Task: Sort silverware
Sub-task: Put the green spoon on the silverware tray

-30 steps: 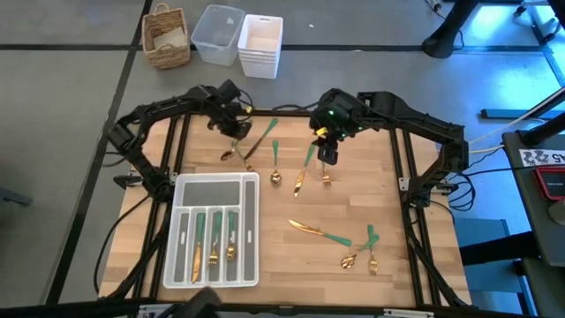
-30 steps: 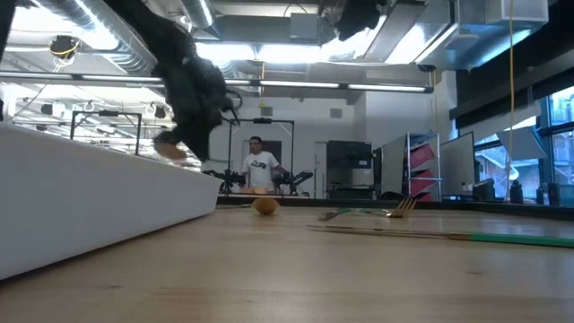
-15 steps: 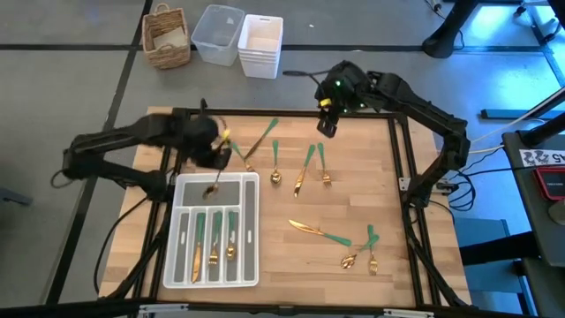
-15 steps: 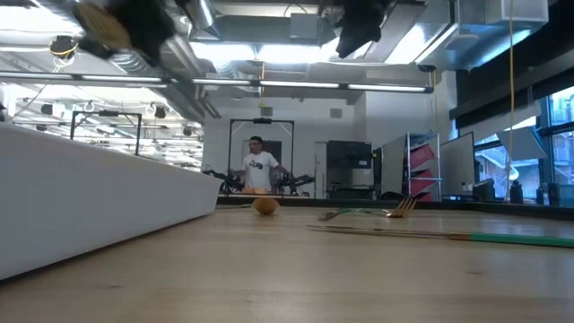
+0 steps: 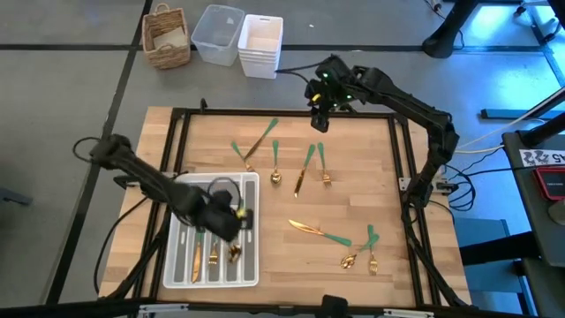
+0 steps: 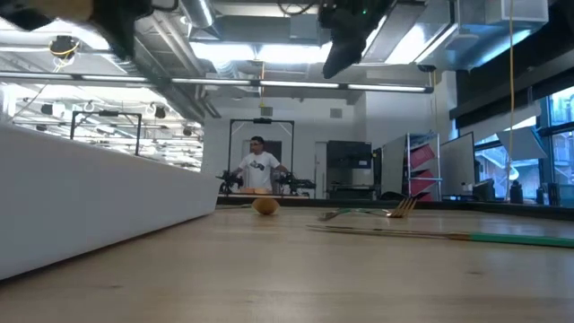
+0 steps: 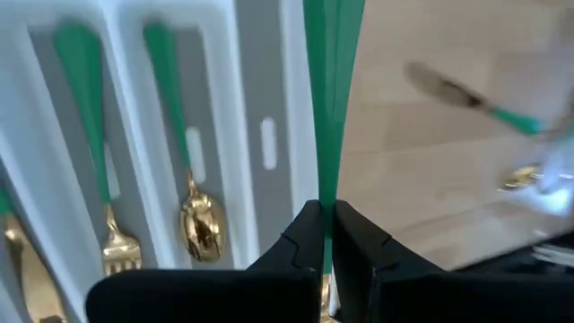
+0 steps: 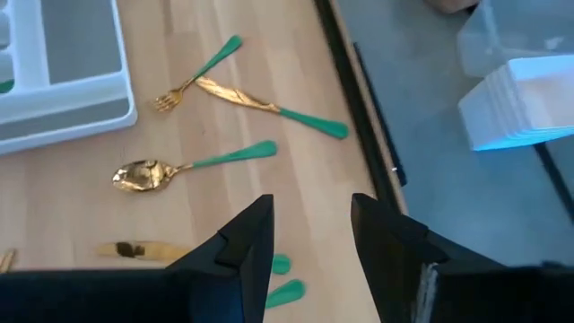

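Silverware, gold heads, green handles. Knife (image 5: 196, 254), fork (image 5: 213, 246), spoon (image 5: 232, 249) lie in tray slots. One green handle (image 7: 328, 108) is pinched roughly level over the tray. Loose on wood: spoon (image 5: 274, 164), knife (image 5: 319, 231), fork (image 5: 323, 166).

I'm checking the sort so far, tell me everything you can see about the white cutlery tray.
The white cutlery tray looks like moulded plastic, with long parallel slots and one wide crosswise compartment at its far end. It lies flat on the wooden table, near the front left. Its slots hold a gold knife, a fork and a spoon, all green-handled. The left gripper hovers above the slots, shut on the green handle of another piece. Nothing else touches it.
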### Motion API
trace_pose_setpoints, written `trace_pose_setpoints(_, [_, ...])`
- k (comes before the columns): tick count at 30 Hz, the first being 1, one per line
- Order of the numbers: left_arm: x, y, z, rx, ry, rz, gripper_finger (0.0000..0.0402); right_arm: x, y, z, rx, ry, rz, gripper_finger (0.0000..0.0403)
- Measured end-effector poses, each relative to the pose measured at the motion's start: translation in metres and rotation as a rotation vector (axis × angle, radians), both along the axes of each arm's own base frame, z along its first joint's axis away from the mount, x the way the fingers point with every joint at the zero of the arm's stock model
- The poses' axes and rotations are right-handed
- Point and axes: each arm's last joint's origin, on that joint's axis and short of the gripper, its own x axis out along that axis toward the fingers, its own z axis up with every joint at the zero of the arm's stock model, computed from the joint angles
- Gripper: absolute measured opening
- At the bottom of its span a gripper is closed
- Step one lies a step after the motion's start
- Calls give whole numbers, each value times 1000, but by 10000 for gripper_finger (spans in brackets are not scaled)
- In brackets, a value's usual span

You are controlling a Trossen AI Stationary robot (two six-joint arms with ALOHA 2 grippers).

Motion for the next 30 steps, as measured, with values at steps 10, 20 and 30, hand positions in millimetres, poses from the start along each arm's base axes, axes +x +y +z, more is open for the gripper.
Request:
trace_pose_setpoints(10, [9, -35, -49, 13, 133, 98, 4, 14, -6, -20, 57, 24, 55, 153])
trace_pose_setpoints(20, [9, -28, -65, 113, 272, 29, 5, 15, -5, -20, 68, 16, 70, 153])
trace_pose_setpoints(30, [19, -18, -76, 100, 350, -50, 13, 14, -5, -21, 80, 30, 72, 153])
